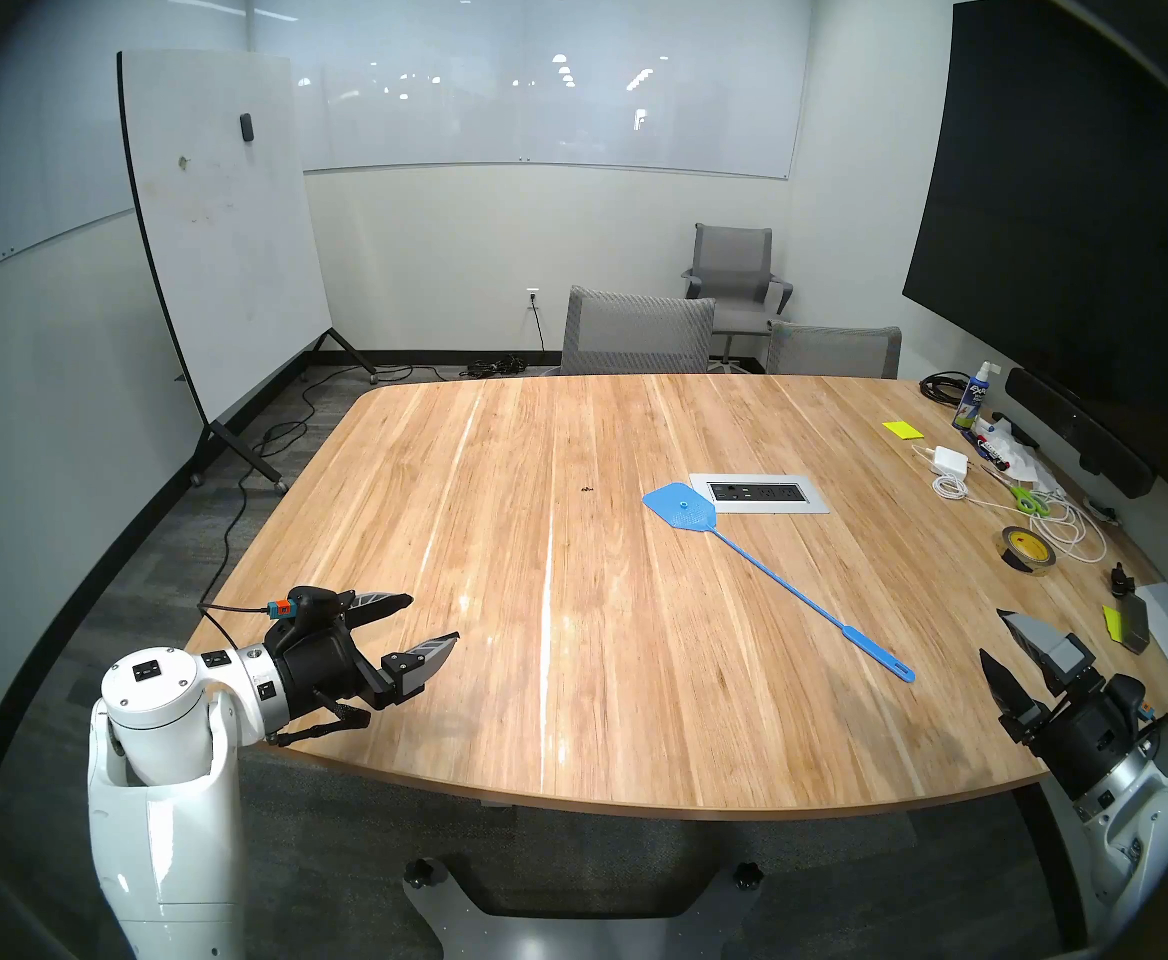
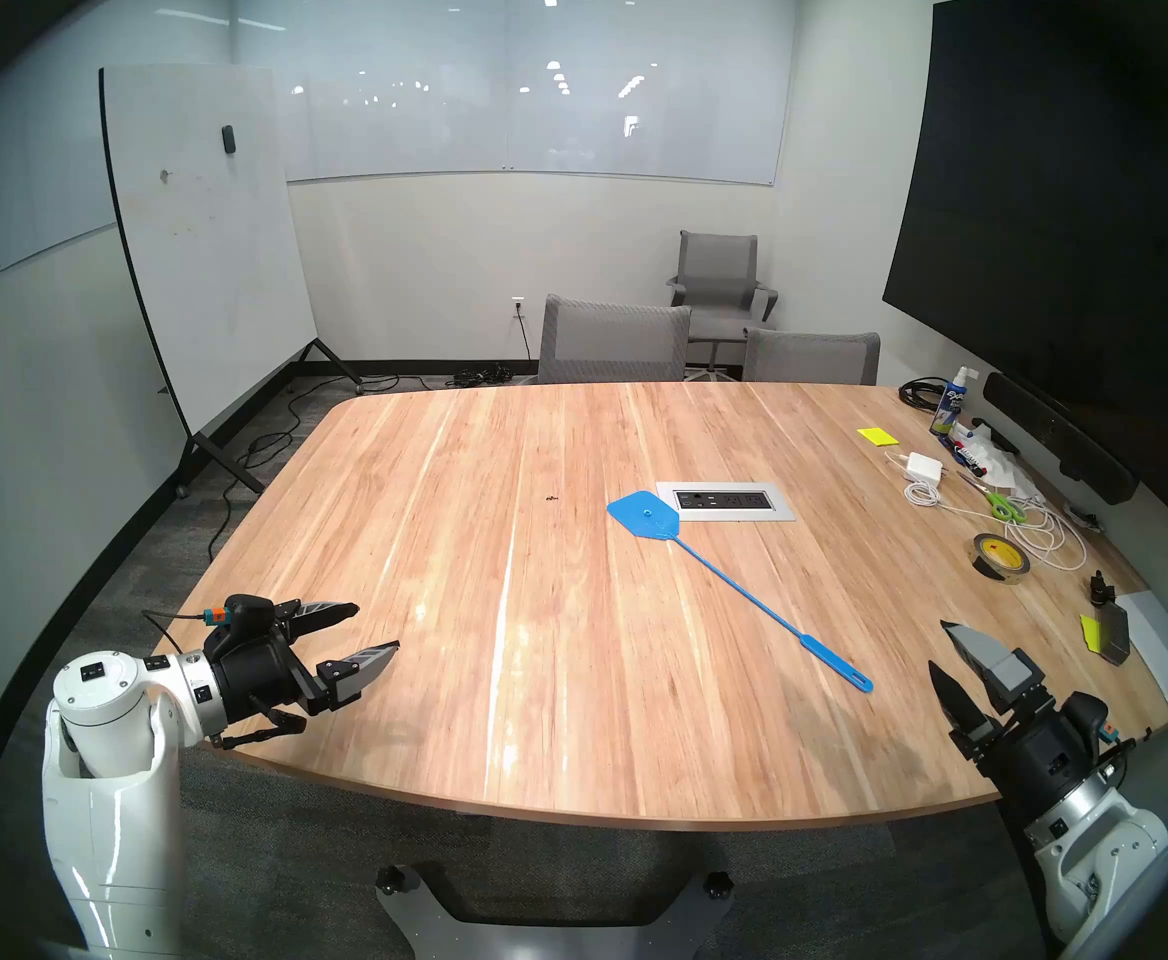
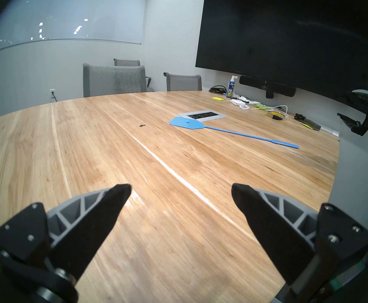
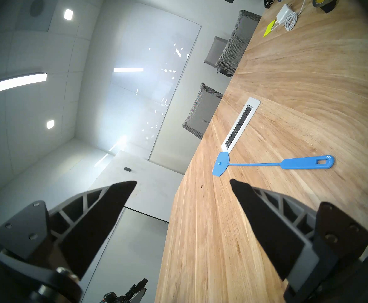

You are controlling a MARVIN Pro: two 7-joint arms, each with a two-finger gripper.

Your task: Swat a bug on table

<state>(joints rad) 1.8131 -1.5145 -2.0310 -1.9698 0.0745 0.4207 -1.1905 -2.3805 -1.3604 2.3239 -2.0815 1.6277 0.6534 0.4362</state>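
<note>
Head views: table (image 1: 498,661) of light plank wood, rounded corners; bug (image 1: 586,489), tiny dark speck, mid-table, left of flat blue plastic swatter (image 1: 775,577) whose mesh head touches the silver outlet panel (image 1: 760,494). Tape roll (image 1: 1029,550), scissors (image 1: 1028,500) at right edge.

Left wrist: left gripper (image 3: 181,192) spread wide, empty, above bare wood.

Right wrist: right gripper (image 4: 183,184) wide apart, empty; bug (image 4: 201,185) between fingertips, well beyond.

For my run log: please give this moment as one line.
swatter: flat on table, untouched | bug: left of swatter | left gripper: open | right gripper: open
</note>
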